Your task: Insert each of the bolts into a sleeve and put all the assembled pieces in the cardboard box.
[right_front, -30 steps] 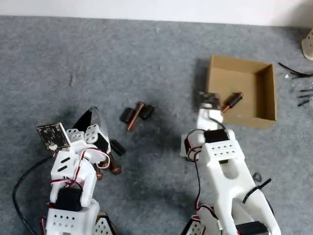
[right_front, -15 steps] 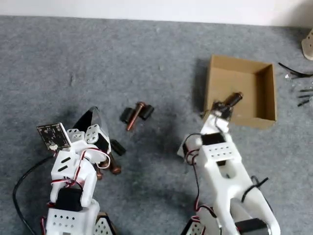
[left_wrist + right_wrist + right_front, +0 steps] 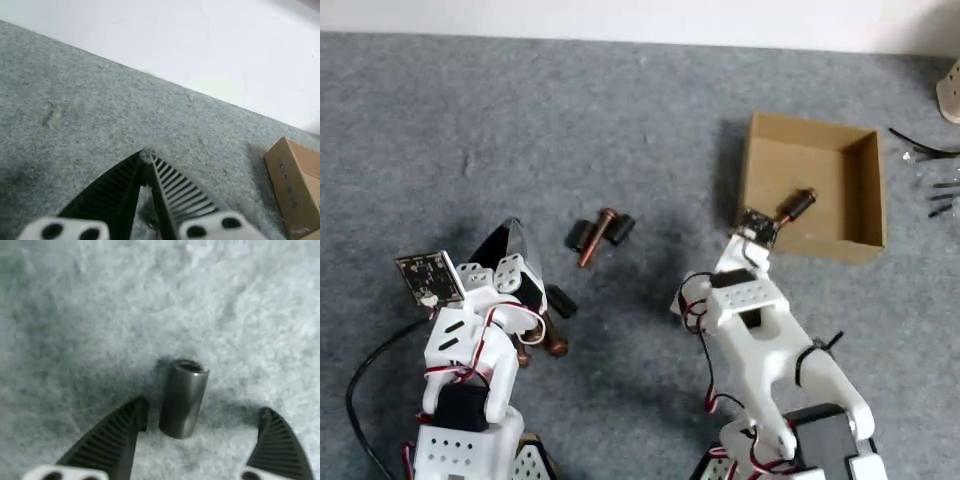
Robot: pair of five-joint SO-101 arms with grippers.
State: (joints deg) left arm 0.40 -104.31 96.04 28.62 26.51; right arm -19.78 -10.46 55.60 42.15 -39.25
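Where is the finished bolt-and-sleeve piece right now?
In the high view, the bolt-and-sleeve piece lies inside the cardboard box, on the right of the table. It rests on the box floor near the front wall.

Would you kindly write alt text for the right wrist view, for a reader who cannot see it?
A dark sleeve sits on the grey mat between the fingers of the open right tool, nearer one of them and touching neither. Its hollow end points towards the camera.
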